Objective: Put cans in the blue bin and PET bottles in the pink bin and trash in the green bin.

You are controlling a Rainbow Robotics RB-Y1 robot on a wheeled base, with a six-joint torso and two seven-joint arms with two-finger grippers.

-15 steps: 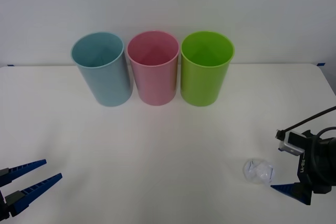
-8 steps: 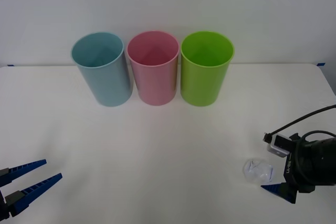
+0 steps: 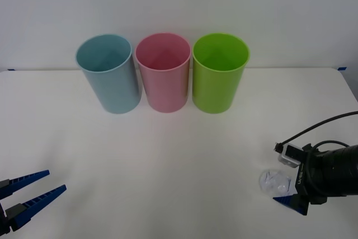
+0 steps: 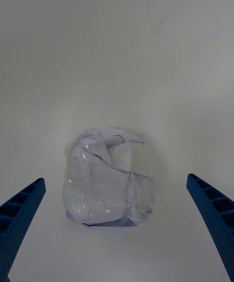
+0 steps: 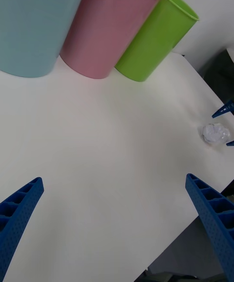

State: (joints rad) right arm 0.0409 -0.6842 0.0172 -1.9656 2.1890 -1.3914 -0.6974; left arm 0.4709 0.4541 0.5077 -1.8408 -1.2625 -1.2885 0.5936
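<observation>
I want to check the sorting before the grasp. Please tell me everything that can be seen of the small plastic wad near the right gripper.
The trash is a small crumpled wad of clear film with whitish folds, wrinkly and shiny, roughly rounded. It lies on the white table, at the robot's right front, far from the three bins. The right gripper is open, its blue fingers either side of the wad and apart from it. Nothing but the table touches it.

Pale-blue bin (image 3: pixel 109 74), pink bin (image 3: pixel 164 72), lime-green bin (image 3: pixel 219 73), whitish clear trash (image 4: pixel 108 183).
</observation>
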